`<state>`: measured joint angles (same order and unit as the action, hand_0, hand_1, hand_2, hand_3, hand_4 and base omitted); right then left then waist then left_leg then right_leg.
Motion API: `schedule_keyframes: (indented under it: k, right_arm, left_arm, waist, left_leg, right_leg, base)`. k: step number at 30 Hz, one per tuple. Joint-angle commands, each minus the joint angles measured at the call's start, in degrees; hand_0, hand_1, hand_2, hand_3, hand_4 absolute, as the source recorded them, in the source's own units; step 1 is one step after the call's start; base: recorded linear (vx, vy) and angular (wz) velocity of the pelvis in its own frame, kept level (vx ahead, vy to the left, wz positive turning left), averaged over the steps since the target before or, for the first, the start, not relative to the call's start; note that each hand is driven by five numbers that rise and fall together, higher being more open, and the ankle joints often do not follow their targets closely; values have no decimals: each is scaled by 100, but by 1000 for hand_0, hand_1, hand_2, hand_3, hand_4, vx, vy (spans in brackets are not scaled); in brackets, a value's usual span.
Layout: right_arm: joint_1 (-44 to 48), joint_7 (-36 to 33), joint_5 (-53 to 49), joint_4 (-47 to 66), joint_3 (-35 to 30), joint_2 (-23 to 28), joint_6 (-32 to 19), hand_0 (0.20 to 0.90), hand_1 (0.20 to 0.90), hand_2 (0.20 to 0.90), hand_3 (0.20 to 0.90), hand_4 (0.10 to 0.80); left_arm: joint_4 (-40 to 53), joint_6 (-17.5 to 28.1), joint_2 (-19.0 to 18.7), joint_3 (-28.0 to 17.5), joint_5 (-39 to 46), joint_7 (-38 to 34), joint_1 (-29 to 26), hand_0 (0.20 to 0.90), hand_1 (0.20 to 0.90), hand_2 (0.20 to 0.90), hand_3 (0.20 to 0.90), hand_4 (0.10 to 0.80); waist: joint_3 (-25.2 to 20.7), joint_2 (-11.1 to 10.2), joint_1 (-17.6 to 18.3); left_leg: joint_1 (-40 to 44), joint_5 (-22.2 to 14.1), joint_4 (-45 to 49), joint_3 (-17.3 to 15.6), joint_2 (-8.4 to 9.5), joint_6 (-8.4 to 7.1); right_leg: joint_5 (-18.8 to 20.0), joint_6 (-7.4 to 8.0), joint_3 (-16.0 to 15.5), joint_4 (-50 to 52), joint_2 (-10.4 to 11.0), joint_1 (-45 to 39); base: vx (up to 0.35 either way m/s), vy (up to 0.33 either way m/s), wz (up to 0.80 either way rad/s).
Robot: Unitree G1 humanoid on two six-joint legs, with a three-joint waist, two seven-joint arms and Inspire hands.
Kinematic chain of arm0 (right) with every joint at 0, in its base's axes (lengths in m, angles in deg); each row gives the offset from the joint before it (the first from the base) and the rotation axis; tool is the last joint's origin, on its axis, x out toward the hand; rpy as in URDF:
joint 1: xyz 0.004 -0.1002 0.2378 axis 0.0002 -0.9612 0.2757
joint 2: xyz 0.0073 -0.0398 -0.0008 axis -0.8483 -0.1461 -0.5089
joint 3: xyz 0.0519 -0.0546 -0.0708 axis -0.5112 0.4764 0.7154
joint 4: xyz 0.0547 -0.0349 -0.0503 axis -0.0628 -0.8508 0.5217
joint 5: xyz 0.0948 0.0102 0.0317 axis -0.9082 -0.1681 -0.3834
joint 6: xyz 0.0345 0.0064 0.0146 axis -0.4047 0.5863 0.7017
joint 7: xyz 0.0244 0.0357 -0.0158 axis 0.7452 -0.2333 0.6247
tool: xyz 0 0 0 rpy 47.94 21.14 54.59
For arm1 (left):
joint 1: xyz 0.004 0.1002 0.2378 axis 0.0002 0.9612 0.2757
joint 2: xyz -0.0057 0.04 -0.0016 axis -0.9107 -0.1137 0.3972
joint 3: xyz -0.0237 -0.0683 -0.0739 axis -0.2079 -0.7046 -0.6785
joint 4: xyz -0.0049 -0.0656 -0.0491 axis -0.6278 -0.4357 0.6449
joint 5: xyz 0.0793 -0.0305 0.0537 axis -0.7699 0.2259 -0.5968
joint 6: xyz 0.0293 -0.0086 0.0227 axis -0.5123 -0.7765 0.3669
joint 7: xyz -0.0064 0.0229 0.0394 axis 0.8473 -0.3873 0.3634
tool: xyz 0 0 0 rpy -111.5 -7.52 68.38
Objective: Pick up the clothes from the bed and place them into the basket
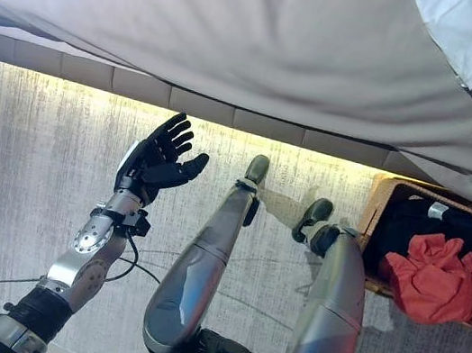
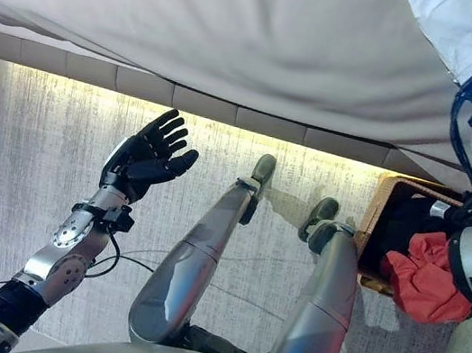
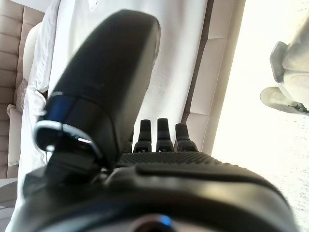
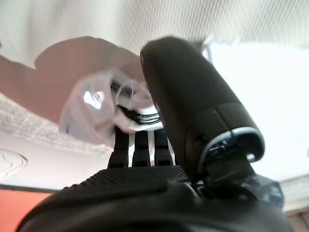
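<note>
White garment (image 1: 467, 34) hides the right robot hand's (image 4: 159, 159) grip; left robot hand (image 1: 161, 159) spread, empty.

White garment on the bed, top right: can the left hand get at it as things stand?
Probably not. The left hand hangs open over the floor on the robot's left, while the white garment lies far to the right on the bed, where the right arm already reaches. The right hand suits it better.
</note>
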<state>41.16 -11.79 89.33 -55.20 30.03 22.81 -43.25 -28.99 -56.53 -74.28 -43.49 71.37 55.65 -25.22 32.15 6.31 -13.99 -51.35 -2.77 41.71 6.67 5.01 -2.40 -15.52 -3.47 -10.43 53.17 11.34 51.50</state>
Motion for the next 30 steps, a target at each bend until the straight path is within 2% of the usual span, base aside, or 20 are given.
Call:
schedule_keyframes:
  k: [1,7,8,9,14,17,21,25,30]
  right_arm:
    - [-39,-248,-305,393,167,590,-412,300,300,300,200,100]
    - [-332,-55,-441,561,-124,465,-727,300,300,300,200,100]
    - [-394,-69,-447,586,-170,467,-833,300,300,300,200,100]
    - [-455,-73,-433,633,-245,493,-921,300,300,300,200,100]
    - [-864,-245,-573,978,-601,525,-1185,300,300,300,200,100]
    - [-1748,-358,-553,1721,-1133,493,-1342,300,300,300,200,100]
    - [-2640,-312,-622,2303,-1770,353,-1507,300,300,300,200,100]
    - [-3757,-413,-521,3129,-2523,45,-1543,300,300,300,200,100]
    - [-4941,-813,38,3904,-3231,-370,-1577,300,300,300,200,100]
  left_arm:
    - [749,551,-252,-359,63,47,278,900,900,900,900,800]
    - [496,489,-224,-279,-31,70,189,900,900,900,900,800]
    - [439,498,-204,-289,-53,90,173,900,900,900,900,800]
    - [395,483,-204,-302,-61,77,101,900,900,900,900,800]
    - [152,414,-113,-298,-262,-92,-48,900,900,900,900,800]
    - [-141,231,-8,-384,-514,-385,-51,900,900,900,900,800]
    - [-298,-57,80,-442,-763,-538,-153,900,900,900,900,800]
    - [-406,-273,133,-477,-942,-802,-257,900,900,900,900,800]
    - [-723,-297,331,-602,-1052,-697,-329,900,900,900,900,800]
  waist:
    - [-236,90,86]
    - [-236,-43,159]
    - [-236,-84,177]
    - [-236,-130,210]
    - [-244,-311,391]
    - [-651,-514,642]
    - [-1049,-672,895]
    - [-1482,-791,1186]
    - [-1945,-866,1501]
  left_leg:
    - [530,-1312,885,-416,100,562]
    - [1445,-922,-27,-400,-36,428]
    - [1677,-861,-265,-416,-58,401]
    - [1857,-651,-606,-431,-73,398]
    - [2913,-598,-1400,-505,-149,356]
    - [3691,-564,-2097,-713,-271,336]
    - [4284,-517,-2582,-879,-326,363]
    - [4853,-429,-3146,-1052,-397,364]
    - [5311,-344,-3738,-1162,-487,372]
  right_leg:
    - [-89,7,-294,-291,-321,-837]
    - [111,64,-310,-1045,-297,-1689]
    - [177,94,-307,-1277,-295,-1907]
    - [391,80,-348,-1609,-288,-2070]
    - [648,189,-212,-2526,-353,-3044]
    - [900,326,-69,-3386,-421,-3767]
    - [1112,469,137,-3947,-498,-4305]
    - [1335,636,413,-4429,-593,-4723]
    - [1556,763,796,-4841,-676,-4964]
  base:
    - [48,40,-5]
    - [45,39,-7]
    - [-51,42,-13]
    - [-47,55,-12]
    - [11,70,-12]
    - [126,123,-25]
    - [129,74,-40]
    - [118,52,-33]
    - [52,29,-36]
